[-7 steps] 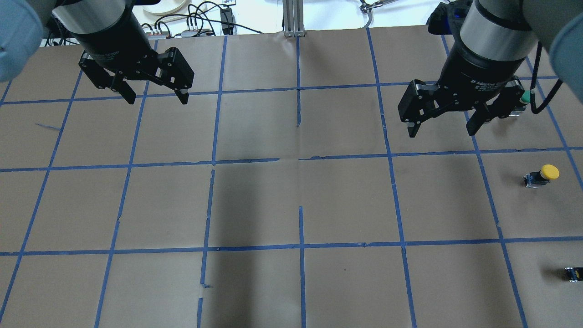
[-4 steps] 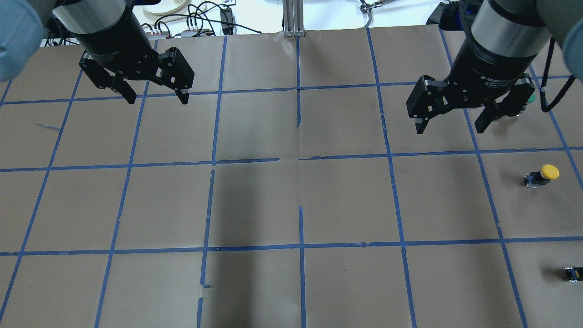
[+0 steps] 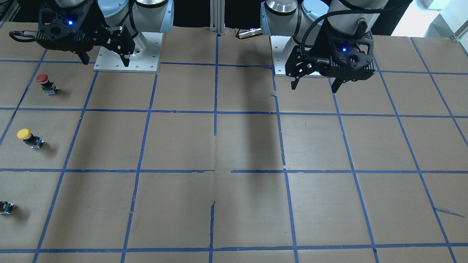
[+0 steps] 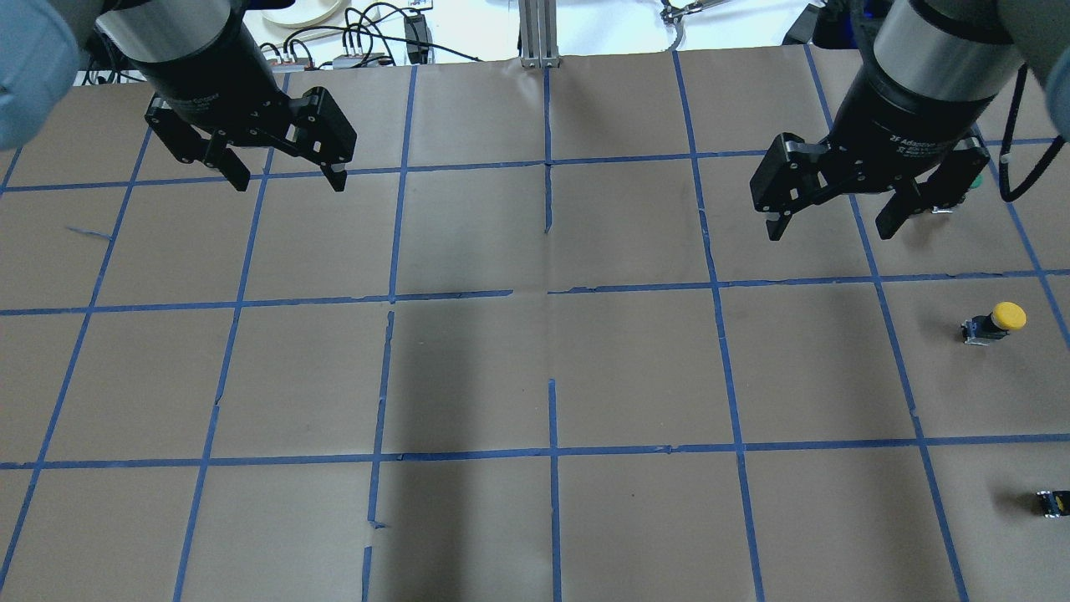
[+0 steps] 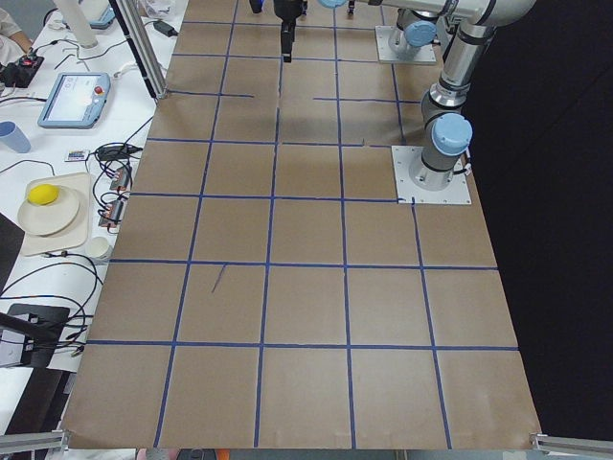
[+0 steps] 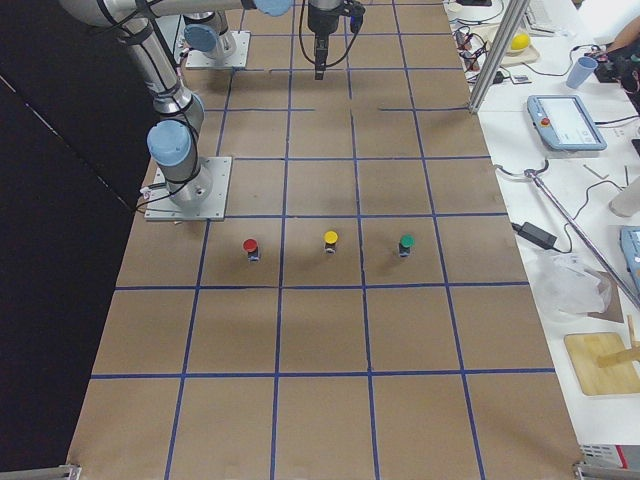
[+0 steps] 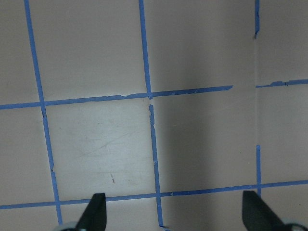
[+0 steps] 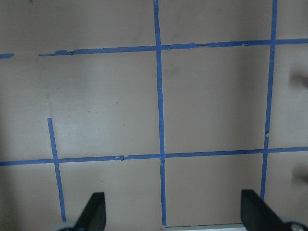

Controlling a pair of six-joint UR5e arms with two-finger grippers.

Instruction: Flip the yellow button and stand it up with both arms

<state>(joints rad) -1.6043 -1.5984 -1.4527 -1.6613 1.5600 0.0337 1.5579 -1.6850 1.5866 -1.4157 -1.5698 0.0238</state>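
Observation:
The yellow button (image 4: 995,322) stands alone on the brown paper at the right side of the overhead view, yellow cap over a dark body. It also shows in the front view (image 3: 29,138) and in the exterior right view (image 6: 330,241), where its cap faces up. My right gripper (image 4: 829,232) is open and empty, hanging above the table, well left of and beyond the button. It also shows in the front view (image 3: 106,61). My left gripper (image 4: 288,184) is open and empty, high over the far left of the table, and shows in the front view (image 3: 314,87).
A red-capped button (image 3: 44,82) and a green-capped button (image 6: 406,243) flank the yellow one in a row. The green one (image 4: 970,180) is partly hidden behind my right gripper. A small dark switch body (image 4: 1052,502) sits at the frame's edge. Blue tape lines grid the paper.
My right gripper has moved a little to the right in the overhead view and stays open. The left arm and the buttons have not moved.

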